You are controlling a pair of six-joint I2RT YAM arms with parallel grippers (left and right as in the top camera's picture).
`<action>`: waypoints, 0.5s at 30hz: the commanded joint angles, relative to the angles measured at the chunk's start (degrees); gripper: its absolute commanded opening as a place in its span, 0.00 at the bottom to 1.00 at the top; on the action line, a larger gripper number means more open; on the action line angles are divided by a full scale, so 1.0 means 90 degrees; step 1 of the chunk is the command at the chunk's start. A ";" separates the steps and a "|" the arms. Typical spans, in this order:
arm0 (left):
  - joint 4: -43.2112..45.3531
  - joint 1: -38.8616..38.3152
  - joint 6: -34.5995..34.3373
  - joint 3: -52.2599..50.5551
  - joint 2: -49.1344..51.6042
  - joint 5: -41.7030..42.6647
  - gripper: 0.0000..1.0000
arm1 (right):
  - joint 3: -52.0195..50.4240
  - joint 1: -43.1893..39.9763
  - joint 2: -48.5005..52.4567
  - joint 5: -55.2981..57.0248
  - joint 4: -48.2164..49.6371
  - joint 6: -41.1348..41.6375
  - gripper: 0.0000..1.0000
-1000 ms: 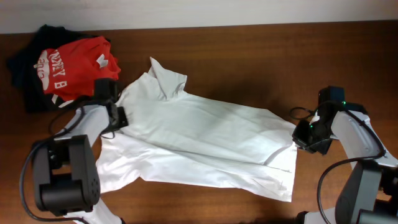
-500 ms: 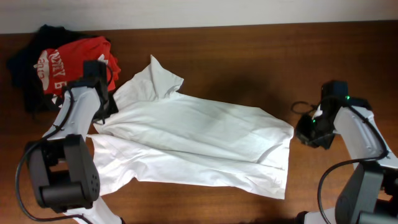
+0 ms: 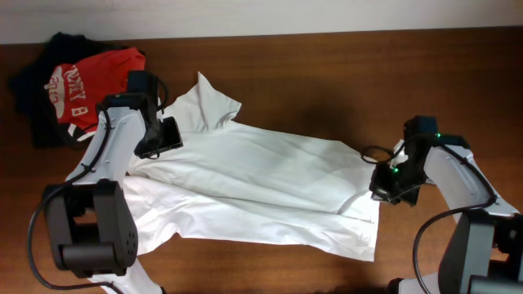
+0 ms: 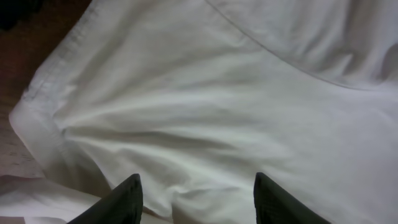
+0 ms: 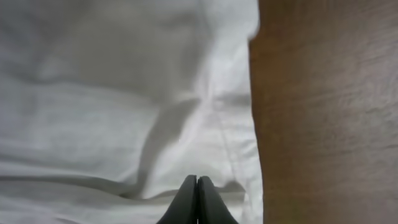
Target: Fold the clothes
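Now the left gripper (image 3: 167,135) hangs over the white clothes (image 3: 270,175) on the table (image 3: 327,73), fingers spread. The right gripper (image 3: 382,186) sits at their right edge, fingers pressed together. Some letters on the red T-shirt (image 3: 102,77) are clear enough to read.

Surface: dark brown wooden table (image 3: 327,73), grain visible. White garment (image 3: 270,175) lies spread across the middle, wrinkled, upper layer folded diagonally over the lower one, with a pointed flap toward the far edge. At the far left corner, a heap of dark garments (image 3: 29,114) on the wood, with a red T-shirt (image 3: 94,77) with white lettering on top.
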 commanded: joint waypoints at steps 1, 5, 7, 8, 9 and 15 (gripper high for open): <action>-0.0019 -0.0007 -0.0007 0.0044 -0.0107 0.0136 0.67 | -0.0282 0.0029 0.0017 0.0175 0.0070 0.0396 0.04; -0.0022 -0.0007 -0.0007 0.0044 -0.0107 0.0138 0.76 | -0.0687 0.0029 0.0017 0.0185 0.0665 0.0554 0.04; -0.0024 -0.0007 -0.0007 0.0044 -0.0107 0.0138 0.80 | -0.0879 0.0029 0.0017 0.0182 0.0882 0.0607 0.04; -0.0024 -0.0007 -0.0007 0.0044 -0.0107 0.0138 0.81 | -0.0988 0.0029 0.0017 0.0185 0.1037 0.0636 0.04; -0.0024 -0.0007 -0.0007 0.0044 -0.0107 0.0138 0.81 | -0.1069 0.0029 0.0017 0.0209 0.1144 0.0707 0.04; -0.0027 -0.0007 -0.0005 0.0044 -0.0107 0.0138 0.87 | -0.1222 0.0012 0.0017 0.1003 0.1319 0.1265 0.04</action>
